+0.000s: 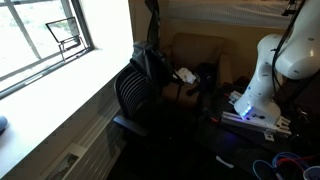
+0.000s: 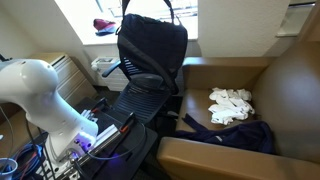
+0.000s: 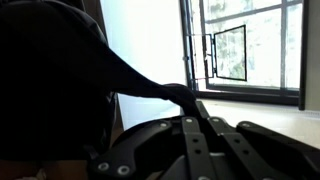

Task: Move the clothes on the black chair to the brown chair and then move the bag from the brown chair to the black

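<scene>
Daylight pours through the window (image 1: 40, 35), the one bright patch in a dim room. Directly under the window runs a broad white sill (image 1: 75, 85), and below that the lower wall (image 1: 85, 135) sinks into shadow. Beside the window stands a cream wall (image 2: 235, 25). Beyond the window's dark frame (image 3: 188, 40), green foliage (image 3: 230, 50) shows.

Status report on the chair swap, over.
Gripper shut on bag, held by its strap against the black chair. Clothes already on brown chair seat. Dark fabric at that seat's front edge.
</scene>
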Controlling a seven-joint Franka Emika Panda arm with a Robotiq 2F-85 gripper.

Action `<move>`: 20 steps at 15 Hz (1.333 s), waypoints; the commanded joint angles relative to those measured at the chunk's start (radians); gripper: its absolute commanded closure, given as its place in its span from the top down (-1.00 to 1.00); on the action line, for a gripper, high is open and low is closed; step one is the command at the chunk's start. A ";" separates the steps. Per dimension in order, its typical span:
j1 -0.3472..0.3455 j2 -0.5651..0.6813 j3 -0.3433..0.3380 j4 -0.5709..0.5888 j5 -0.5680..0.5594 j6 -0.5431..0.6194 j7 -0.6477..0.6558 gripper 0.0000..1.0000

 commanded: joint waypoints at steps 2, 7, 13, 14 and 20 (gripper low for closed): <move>-0.259 0.148 0.241 0.188 0.105 -0.190 -0.137 -0.97; -0.384 0.175 0.429 0.284 -0.005 -0.237 -0.074 -0.97; -0.419 0.136 0.518 0.350 0.032 -0.353 0.125 -0.97; -0.421 0.129 0.525 0.353 0.046 -0.360 0.153 -0.97; -0.423 0.110 0.524 0.360 0.212 -0.453 0.141 -0.97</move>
